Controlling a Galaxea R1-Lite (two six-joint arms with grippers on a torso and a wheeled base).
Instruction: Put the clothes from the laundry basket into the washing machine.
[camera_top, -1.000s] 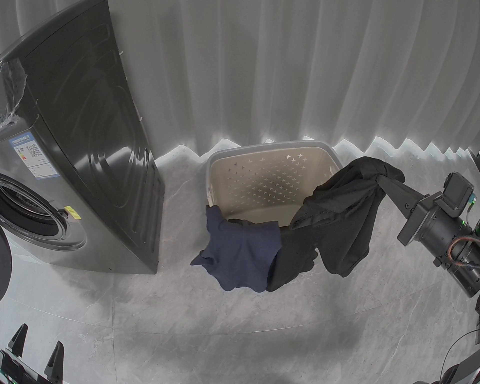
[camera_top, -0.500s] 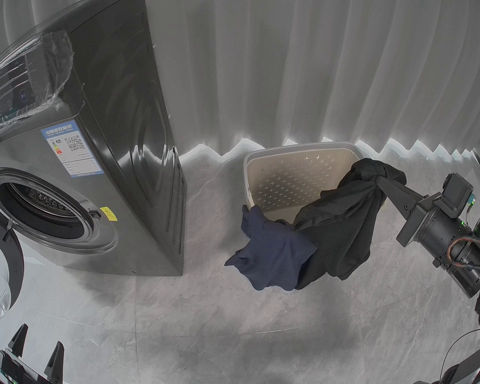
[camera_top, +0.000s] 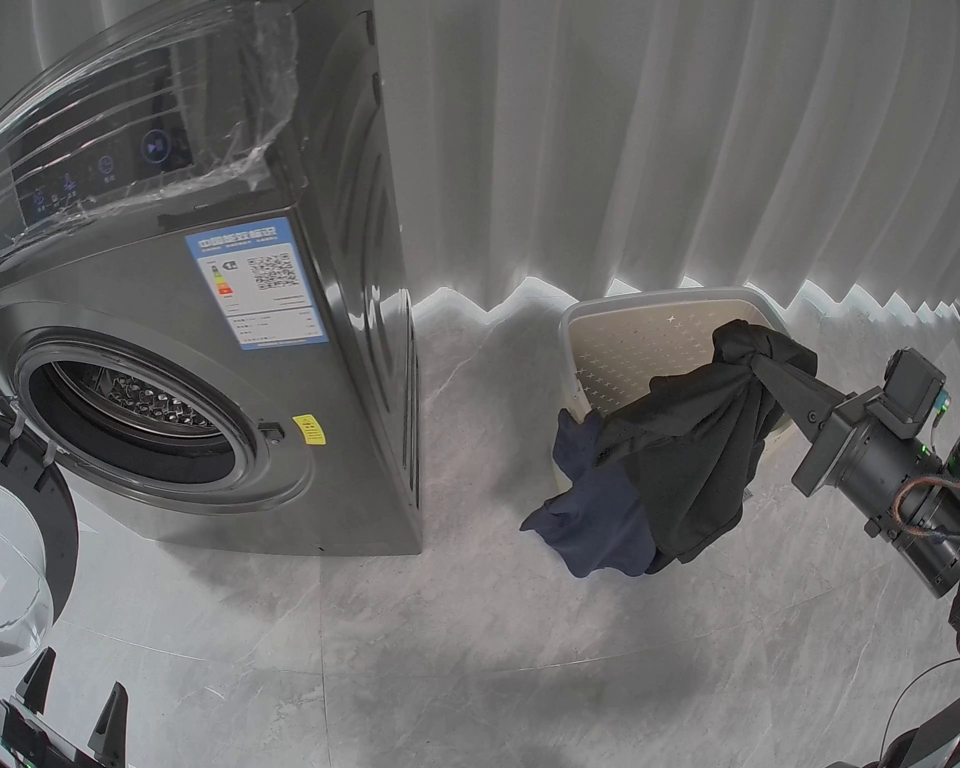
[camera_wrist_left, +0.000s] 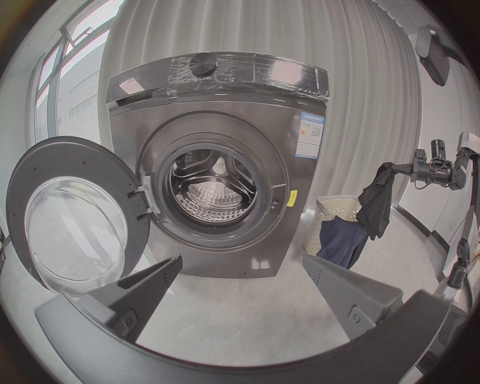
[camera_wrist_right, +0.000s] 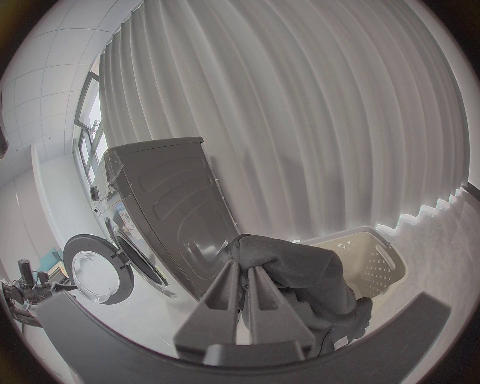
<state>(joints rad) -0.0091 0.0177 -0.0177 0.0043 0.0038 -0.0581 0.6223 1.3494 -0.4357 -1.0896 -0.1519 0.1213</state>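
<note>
My right gripper (camera_top: 768, 366) is shut on a black garment (camera_top: 690, 445), which hangs from it above the near right corner of the beige laundry basket (camera_top: 640, 330). In the right wrist view the gripper (camera_wrist_right: 243, 270) pinches the bunched black garment (camera_wrist_right: 295, 272). A navy garment (camera_top: 595, 510) drapes over the basket's near rim toward the floor. The grey washing machine (camera_top: 250, 330) stands to the left with its round door (camera_wrist_left: 75, 215) swung open and the drum (camera_wrist_left: 212, 187) showing. My left gripper (camera_top: 75, 695) is low at the near left, open and holding nothing.
White curtains (camera_top: 650, 140) hang behind the basket and the machine. Bare grey floor (camera_top: 480, 640) lies between the machine and the basket. The machine's open door (camera_top: 30, 540) juts out at the left edge.
The whole head view has turned toward the washing machine, so the machine and the basket slide rightward in the picture. The right gripper still holds the black garment in the same pose.
</note>
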